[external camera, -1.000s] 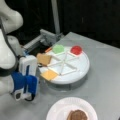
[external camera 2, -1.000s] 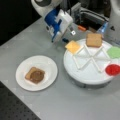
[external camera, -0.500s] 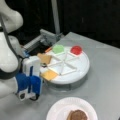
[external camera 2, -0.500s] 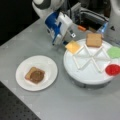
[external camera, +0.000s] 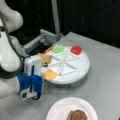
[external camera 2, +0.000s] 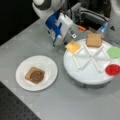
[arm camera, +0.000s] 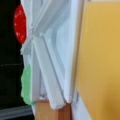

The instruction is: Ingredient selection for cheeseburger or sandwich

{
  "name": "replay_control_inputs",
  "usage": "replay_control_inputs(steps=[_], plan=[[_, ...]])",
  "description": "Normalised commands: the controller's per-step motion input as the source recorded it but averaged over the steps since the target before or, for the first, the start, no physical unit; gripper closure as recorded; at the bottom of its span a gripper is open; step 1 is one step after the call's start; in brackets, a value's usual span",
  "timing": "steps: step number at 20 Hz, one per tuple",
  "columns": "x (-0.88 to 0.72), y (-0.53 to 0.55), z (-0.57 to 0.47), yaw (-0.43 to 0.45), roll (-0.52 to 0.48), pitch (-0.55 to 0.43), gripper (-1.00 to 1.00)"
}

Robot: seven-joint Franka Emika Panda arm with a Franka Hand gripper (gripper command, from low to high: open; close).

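Claw (external camera 2: 67, 43) fingertips hidden near cheese (external camera 2: 73, 46)

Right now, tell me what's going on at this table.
The blue and white gripper hovers at the edge of the white divided round tray, nearest the yellow cheese square. The tray also holds a tan bread square, green lettuce and a red disc. On the white paper plate, a brown round patty already sits on bread.

The grey table (external camera 2: 75, 102) carries a white divided tray (external camera 2: 86, 75) and a paper plate (external camera 2: 50, 68).
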Motion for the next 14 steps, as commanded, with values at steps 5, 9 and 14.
replay_control_inputs(steps=[5,9,14], plan=[[0.28,-0.21,-0.17,0.120,0.259,-0.053,-1.00],[0.27,-0.21,-0.16,0.118,0.227,-0.046,1.00],[0.27,-0.21,-0.16,0.112,0.220,-0.051,1.00]])
